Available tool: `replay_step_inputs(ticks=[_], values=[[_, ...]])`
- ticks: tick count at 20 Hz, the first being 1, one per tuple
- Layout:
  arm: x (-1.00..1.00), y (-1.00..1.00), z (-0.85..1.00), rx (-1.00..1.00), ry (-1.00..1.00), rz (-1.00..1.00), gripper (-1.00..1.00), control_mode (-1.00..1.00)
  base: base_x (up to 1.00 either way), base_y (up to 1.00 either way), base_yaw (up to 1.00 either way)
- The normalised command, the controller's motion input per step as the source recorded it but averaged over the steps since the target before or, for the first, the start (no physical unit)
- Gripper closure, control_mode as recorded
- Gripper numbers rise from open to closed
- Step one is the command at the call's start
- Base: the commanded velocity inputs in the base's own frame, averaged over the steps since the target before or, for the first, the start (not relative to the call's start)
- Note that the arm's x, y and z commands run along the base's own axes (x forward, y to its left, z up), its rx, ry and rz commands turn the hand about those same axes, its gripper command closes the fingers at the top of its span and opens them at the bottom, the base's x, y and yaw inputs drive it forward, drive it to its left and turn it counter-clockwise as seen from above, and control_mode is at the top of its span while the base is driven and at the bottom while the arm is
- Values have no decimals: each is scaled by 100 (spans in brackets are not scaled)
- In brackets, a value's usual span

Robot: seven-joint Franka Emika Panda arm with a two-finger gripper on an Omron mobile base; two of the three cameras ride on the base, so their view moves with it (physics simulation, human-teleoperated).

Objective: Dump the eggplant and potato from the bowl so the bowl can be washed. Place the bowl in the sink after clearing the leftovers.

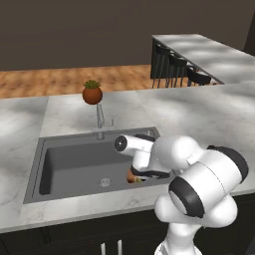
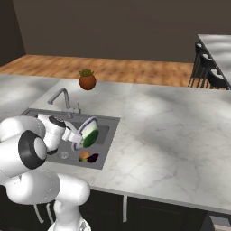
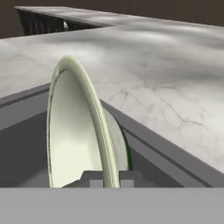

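Observation:
My gripper (image 3: 108, 179) is shut on the rim of the cream-white bowl (image 3: 72, 131), which stands on edge over the sink (image 3: 157, 155). From the right base view the tilted bowl (image 2: 89, 131) hangs inside the dark grey sink (image 2: 107, 128), with the gripper (image 2: 77, 135) at its left rim. Below the bowl, the brown-orange potato (image 2: 84, 156) and the dark purple eggplant (image 2: 93, 158) lie side by side on the sink floor near its front right corner. In the left base view my arm hides the bowl, and a bit of the potato (image 1: 131, 178) peeks out under the wrist.
A slim silver faucet (image 2: 61, 96) rises behind the basin, with a terracotta pot with a green plant (image 2: 87, 80) behind it on the marble counter (image 2: 171, 131). A drain (image 1: 104, 182) sits mid-basin. Dark bar stools (image 1: 172, 67) stand at the far counter.

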Motion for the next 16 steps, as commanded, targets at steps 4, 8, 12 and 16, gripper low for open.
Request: replay_step_inputs(ticks=[4, 8, 12, 16], values=[[-1, 21, 30, 18, 0, 9, 100, -100, 0, 0, 0], [-14, 42, 15, 19, 3, 12, 100, -100, 0, 0, 0], [-21, 89, 0, 1, 8, 12, 100, -100, 0, 0, 0], [-8, 98, 0, 0, 17, 12, 100, -100, 0, 0, 0]])
